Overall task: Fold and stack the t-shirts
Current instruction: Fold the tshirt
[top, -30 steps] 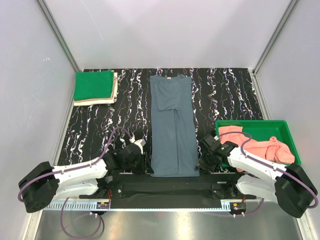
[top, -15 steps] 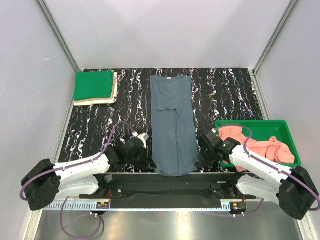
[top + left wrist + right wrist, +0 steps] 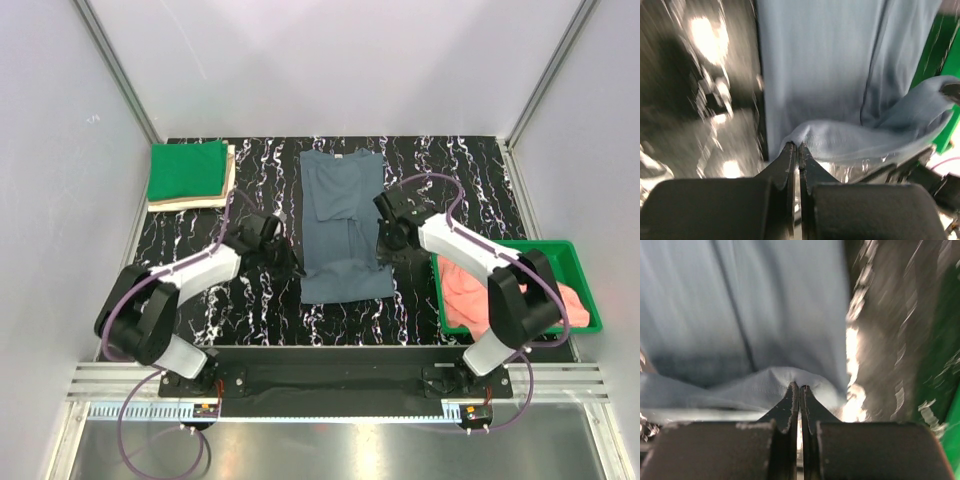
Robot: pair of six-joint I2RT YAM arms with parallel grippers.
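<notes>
A grey-blue t-shirt [image 3: 345, 215] lies lengthwise in the middle of the black marbled table, its near end lifted and carried back over itself. My left gripper [image 3: 288, 258] is shut on the shirt's left bottom corner [image 3: 800, 137]. My right gripper [image 3: 384, 247] is shut on the right bottom corner [image 3: 790, 380]. The hem hangs slack between them above the shirt's flat part [image 3: 815, 65]. A folded green t-shirt [image 3: 187, 169] lies on a folded beige one [image 3: 228, 185] at the far left. A salmon t-shirt [image 3: 500, 295] lies bunched in the green bin [image 3: 575, 262].
The green bin stands at the right edge of the table, close to my right arm's elbow. Grey walls enclose the table on the left, back and right. A black rail runs along the near edge [image 3: 330, 375].
Both grippers have moved away from the near edge toward the table's middle, carrying the shirt's bottom hem with them. The shirt now looks much shorter from above.
</notes>
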